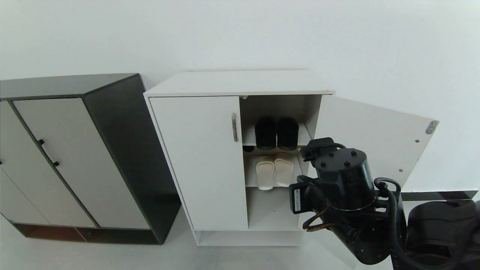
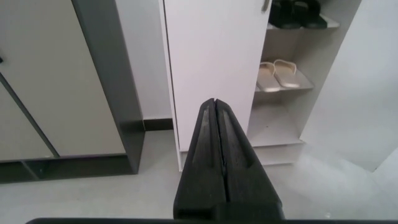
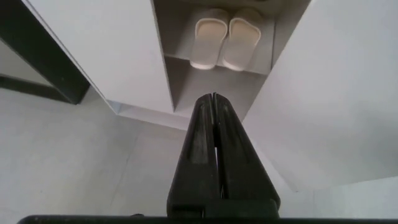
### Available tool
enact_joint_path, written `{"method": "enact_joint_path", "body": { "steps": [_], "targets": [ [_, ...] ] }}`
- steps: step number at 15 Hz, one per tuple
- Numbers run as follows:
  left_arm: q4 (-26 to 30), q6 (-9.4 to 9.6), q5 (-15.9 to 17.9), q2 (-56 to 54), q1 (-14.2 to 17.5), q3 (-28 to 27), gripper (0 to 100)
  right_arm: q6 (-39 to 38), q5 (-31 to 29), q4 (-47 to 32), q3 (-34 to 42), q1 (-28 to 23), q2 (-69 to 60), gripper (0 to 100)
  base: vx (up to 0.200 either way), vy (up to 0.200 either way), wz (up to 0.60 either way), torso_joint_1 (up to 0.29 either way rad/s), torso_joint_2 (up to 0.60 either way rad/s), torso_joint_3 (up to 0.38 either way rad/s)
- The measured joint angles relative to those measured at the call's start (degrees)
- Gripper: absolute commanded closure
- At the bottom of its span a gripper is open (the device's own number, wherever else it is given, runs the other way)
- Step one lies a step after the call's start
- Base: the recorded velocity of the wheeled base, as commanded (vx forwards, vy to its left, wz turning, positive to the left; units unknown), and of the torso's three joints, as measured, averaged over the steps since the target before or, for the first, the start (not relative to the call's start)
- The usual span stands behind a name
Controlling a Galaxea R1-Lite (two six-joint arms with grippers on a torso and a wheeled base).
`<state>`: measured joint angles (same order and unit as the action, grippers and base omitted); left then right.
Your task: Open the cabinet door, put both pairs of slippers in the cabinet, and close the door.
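A plain white wall (image 1: 240,33) is backing the scene, and a pale floor (image 1: 93,255) is running under two cabinets. The white cabinet (image 1: 240,82) is standing ahead of both arms' jaws, with a dark cabinet (image 1: 123,150) sitting just beside it, off toward the left arm's side. The white cabinet's left door (image 1: 195,161) is sitting shut, its handle (image 1: 234,126) running along the inner edge. The right door (image 1: 371,131) is hanging wide open, swung out beside the right arm (image 1: 345,180).

The left arm's jaws are pressing together with nothing between them, pointing at the shut door from well back. The right arm's jaws are likewise pressing together on nothing, hovering before the open compartment, near the swung door's inner face.

Straight ahead of the right arm's jaws, the white slippers (image 3: 227,37) are lying side by side on the middle shelf (image 1: 296,176). The black slippers (image 1: 276,132) are resting as a pair on the shelf above. Both pairs are sitting inside the cabinet's frame, probably so the door can swing past them.

The storing part is looking finished, and closing is what is remaining. The right arm is likely waiting by the open door for that reason, since closed, empty jaws make a firm tip for pushing a panel. The push is calling for contact on the door's outer side; the arm itself may be standing in the swing path.
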<state>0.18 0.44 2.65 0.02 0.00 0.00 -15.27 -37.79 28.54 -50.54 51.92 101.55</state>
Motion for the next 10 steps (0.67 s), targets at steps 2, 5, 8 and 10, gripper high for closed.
{"method": "enact_joint_path", "body": {
  "steps": [2,5,8,10],
  "targets": [
    [0.0,0.02,0.0,0.0,0.0,0.0,100,0.2,0.0,0.0,0.0,-0.1,0.0,100,0.000,0.000,0.00,0.164,-0.47,-0.320],
    [0.0,0.02,0.0,0.0,0.0,0.0,100,0.5,0.0,0.1,0.0,-0.1,0.0,100,0.000,0.000,0.00,0.178,-0.49,-0.320],
    [0.0,0.05,0.0,0.0,0.0,0.0,100,0.6,-0.1,0.1,0.0,-0.5,0.0,100,0.000,0.000,0.00,0.196,-0.50,-0.312],
    [0.0,0.10,0.0,0.0,0.0,0.0,100,0.6,-0.1,0.1,0.0,-0.7,0.0,100,0.000,0.000,0.00,0.202,-0.52,-0.315]
  ]
}}
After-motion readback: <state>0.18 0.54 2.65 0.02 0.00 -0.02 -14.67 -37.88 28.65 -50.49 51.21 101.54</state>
